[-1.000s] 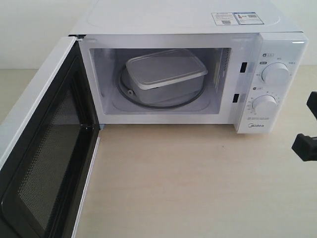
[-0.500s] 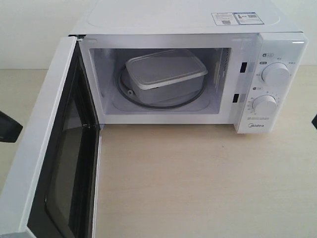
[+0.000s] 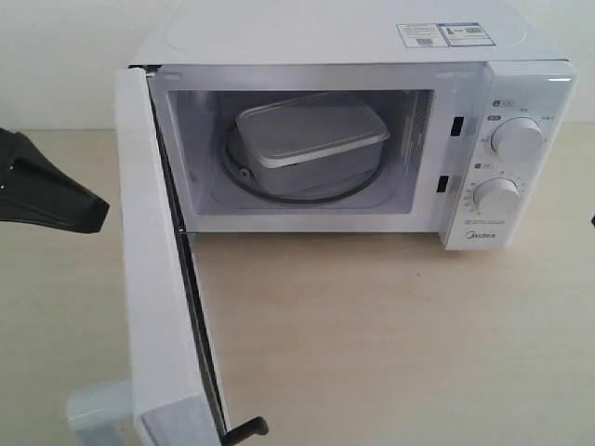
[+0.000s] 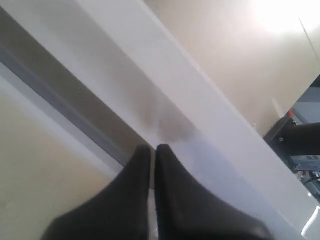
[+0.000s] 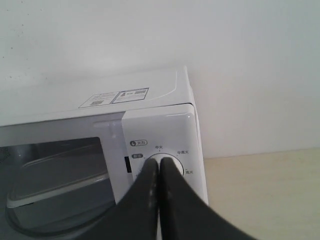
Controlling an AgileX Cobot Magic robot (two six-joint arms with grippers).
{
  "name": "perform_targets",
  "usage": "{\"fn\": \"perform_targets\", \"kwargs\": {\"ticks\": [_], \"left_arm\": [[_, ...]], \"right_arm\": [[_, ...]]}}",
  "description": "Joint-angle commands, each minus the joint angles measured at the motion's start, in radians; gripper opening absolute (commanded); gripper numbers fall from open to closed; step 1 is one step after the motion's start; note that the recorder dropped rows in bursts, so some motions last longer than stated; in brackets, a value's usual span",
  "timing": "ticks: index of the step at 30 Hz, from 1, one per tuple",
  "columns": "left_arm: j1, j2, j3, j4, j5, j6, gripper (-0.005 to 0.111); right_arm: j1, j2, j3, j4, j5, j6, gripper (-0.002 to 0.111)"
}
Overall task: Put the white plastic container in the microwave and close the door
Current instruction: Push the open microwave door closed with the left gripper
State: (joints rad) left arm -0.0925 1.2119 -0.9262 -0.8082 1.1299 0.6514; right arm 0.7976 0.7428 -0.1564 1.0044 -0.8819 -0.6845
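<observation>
The door (image 3: 158, 279) has swung half shut, the clenched, empty left gripper (image 4: 153, 149) pushing it from the bench's left edge. The white plastic container (image 3: 307, 135) already sits inside, and the right gripper (image 5: 158, 165) is clenched too.

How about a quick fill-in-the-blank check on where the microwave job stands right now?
1. The white plastic container sits on the turntable inside the ____.
2. The door stands partly ____, its edge toward the exterior camera.
3. The claw at the door's outer face is the ____ one, fingers together.
4. The microwave has ____ round knobs on its front panel.

Missing words: microwave; open; left; two.
</observation>
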Motion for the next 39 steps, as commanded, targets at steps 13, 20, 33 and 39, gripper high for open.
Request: {"fn": "perform_targets", "kwargs": {"ticks": [13, 20, 33, 39], "left_arm": [[-0.009, 0.174, -0.005, -0.352, -0.058, 0.273, 0.004], [-0.084, 0.234, -0.023, -0.450, -0.199, 0.364, 0.004], [-0.106, 0.238, -0.136, -0.414, -0.203, 0.373, 0.004], [-0.106, 0.227, -0.136, -0.351, -0.189, 0.373, 0.004]], "right_arm": [[0.003, -0.002, 0.005, -0.028, -0.014, 0.036, 0.000], [0.003, -0.002, 0.005, -0.028, -0.016, 0.044, 0.000], [0.003, -0.002, -0.065, -0.682, 0.116, 0.457, 0.000], [0.003, 0.000, -0.171, -0.907, 0.421, 0.546, 0.000]]}}
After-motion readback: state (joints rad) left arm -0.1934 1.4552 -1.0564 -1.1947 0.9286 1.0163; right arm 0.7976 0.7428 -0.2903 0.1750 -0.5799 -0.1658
